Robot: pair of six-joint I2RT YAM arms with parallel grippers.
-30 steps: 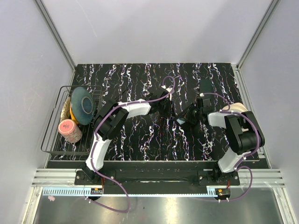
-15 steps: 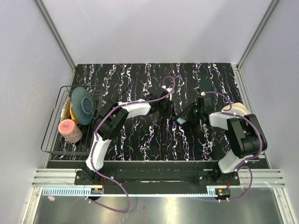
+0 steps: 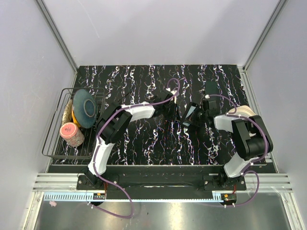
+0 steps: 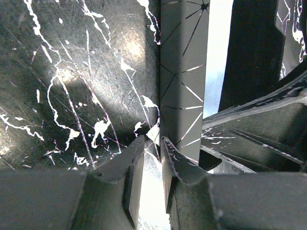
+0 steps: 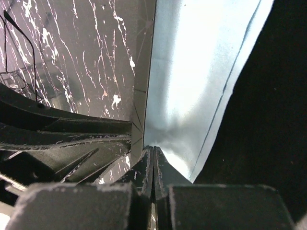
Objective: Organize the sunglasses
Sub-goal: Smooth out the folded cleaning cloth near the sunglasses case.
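A folding sunglasses case [image 3: 191,113] hangs between the two arms at mid-table. It has a grey line-patterned outer wall [image 4: 184,72] and a pale blue lining [image 5: 192,72]. My left gripper [image 3: 173,109] is on its left side. Its jaws [image 4: 152,143] stand a narrow gap apart at the lower edge of the grey wall and appear closed on it. My right gripper [image 3: 197,114] is shut tight [image 5: 153,151], pinching the pale blue flap, which wrinkles at the fingertips. I cannot make out the sunglasses for certain. A thin dark wire outline [image 5: 19,62] lies on the table beyond.
A wire dish rack [image 3: 53,143] stands at the table's left edge, holding a blue plate [image 3: 85,108], a yellow item [image 3: 74,118] and a pink jar [image 3: 71,134]. The black marbled tabletop [image 3: 144,79] is walled in by pale panels.
The right gripper has lifted its end of the case up and toward the far side, tilting the case more upright. The left gripper has stayed put.
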